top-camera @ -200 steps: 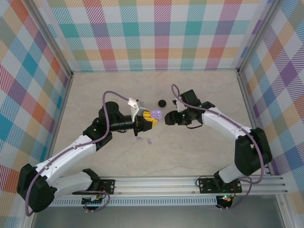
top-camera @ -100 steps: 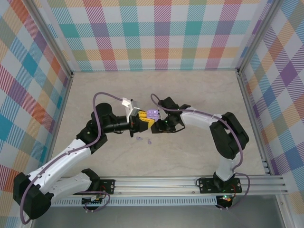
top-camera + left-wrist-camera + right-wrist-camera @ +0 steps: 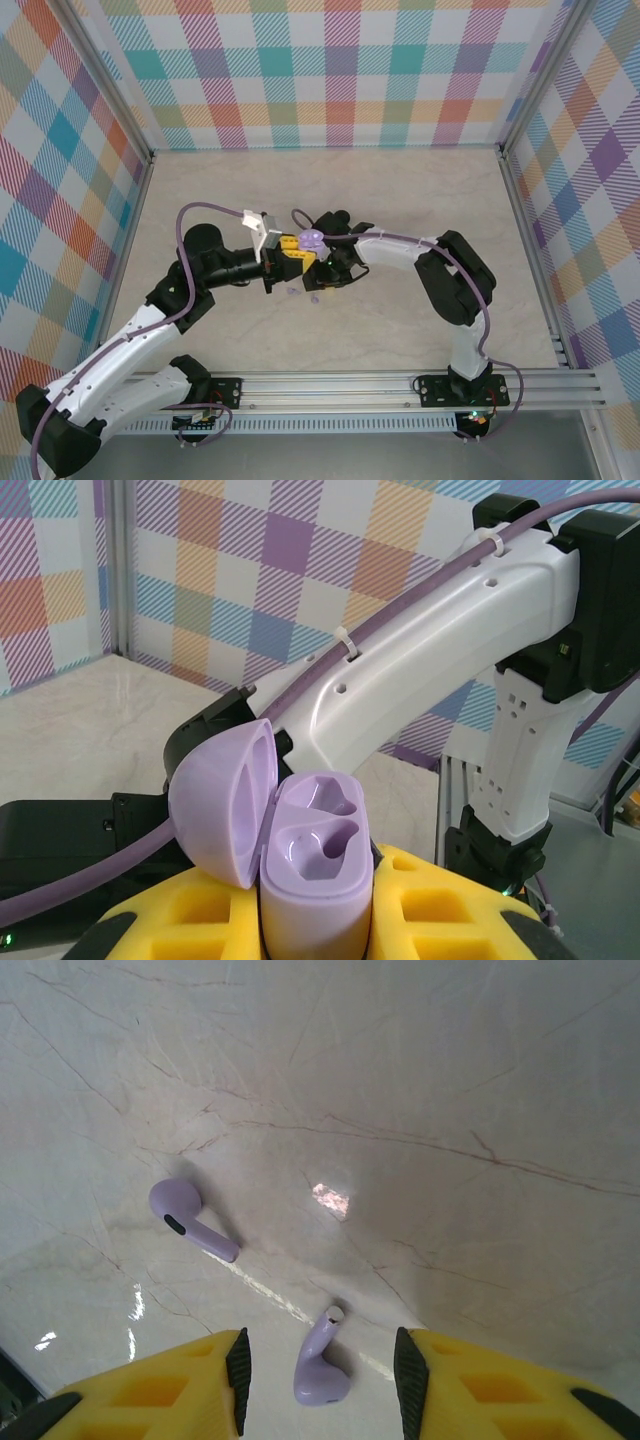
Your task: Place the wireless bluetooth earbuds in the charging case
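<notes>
One lavender earbud (image 3: pixel 322 1370) lies on the marble table (image 3: pixel 450 1110) between the spread jaws of the right gripper (image 3: pixel 320 1352), not yet pinched. A second earbud (image 3: pixel 190 1218) lies near. The left gripper (image 3: pixel 315 930) pinches the lavender charging case (image 3: pixel 315 865) upright with its lid (image 3: pixel 225 810) open, probably to receive them.

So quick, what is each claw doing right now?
Left gripper: shut on the lavender charging case, lid open.
Right gripper: open, straddling a lavender earbud, not gripping it.
</notes>
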You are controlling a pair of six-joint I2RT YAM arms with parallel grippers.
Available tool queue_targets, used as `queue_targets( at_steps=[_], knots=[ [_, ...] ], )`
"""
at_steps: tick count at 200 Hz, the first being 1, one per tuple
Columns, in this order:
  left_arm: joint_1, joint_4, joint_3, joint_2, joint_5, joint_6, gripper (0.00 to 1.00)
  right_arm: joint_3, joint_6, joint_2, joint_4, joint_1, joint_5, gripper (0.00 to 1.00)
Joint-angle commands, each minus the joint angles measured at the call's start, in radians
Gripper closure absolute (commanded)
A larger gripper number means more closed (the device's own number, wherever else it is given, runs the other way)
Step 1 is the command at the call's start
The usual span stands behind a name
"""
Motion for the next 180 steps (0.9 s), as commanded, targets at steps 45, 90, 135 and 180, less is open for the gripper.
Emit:
queue_targets(
  at_steps=[45,90,135,180],
  knots=[
    [0.009,-0.014,-0.016,-0.039,-0.014,0.024,1.00,0.071,-0.059,0.052,-0.145,0.071,0.114,0.56],
    [0.010,-0.016,-0.024,-0.050,-0.019,0.024,1.00,0.104,-0.063,0.085,-0.208,0.098,0.221,0.61],
    [0.011,-0.018,-0.034,-0.058,-0.029,0.023,1.00,0.105,-0.042,0.091,-0.239,0.098,0.308,0.69],
    [0.011,-0.019,-0.035,-0.056,-0.029,0.020,1.00,0.068,-0.024,0.061,-0.239,0.057,0.346,0.73]
  ],
)
